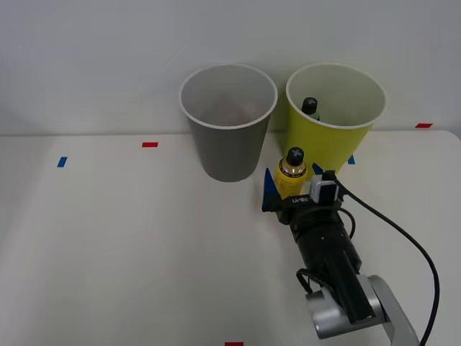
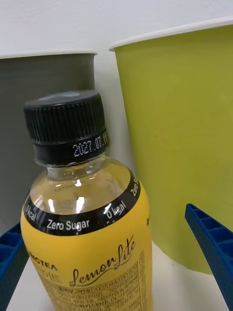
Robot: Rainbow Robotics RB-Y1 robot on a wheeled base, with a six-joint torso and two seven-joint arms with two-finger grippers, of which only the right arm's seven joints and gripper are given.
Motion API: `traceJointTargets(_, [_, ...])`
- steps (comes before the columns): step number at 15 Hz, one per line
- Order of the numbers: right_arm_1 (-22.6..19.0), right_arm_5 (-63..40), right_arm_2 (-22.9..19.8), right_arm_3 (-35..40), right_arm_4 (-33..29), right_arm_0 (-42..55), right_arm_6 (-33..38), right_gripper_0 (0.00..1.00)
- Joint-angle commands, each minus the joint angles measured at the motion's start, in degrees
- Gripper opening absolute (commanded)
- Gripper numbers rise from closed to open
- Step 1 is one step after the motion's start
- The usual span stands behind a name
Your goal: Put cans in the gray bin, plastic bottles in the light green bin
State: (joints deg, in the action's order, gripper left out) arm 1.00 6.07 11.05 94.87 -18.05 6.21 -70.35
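the yellow bottle [image 1: 293,173] stands upright on the table [image 1: 130,245], in front of the gap between the two bins and nearer the green bin [image 1: 333,119]. its black cap is on, and the label reads lemon lite, zero sugar. your right gripper [image 1: 292,189] sits low around it with the blue fingers [image 2: 213,243] spread, one on each side of the body. in the wrist view there is a clear gap on one side, and the other finger is too near the edge to tell if it touches, so you are not pinching the bottle yet.

so you are at the grasp step for this bottle. another bottle [image 1: 310,108] already shows inside the green bin, its black cap near the left wall. the gray bin [image 1: 228,122] stands just beside the green one, and what lies in it is too faint to name.

next, i'd judge, you close on the body below the shoulder, lift straight up until the base clears the green bin's white rim, carry it forward over the opening, and let go. mind the rim: the bin is very close, and a low carry could nudge or tip it.
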Motion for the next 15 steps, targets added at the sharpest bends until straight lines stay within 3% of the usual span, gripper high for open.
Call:
traceJointTargets(1, [0.0,-0.3,-0.1,0.1,-0.1,-0.1,0.0,1.00])
traceJointTargets(15, [0.0,-0.4,0.2,0.1,-0.1,-0.3,-0.1,1.00])
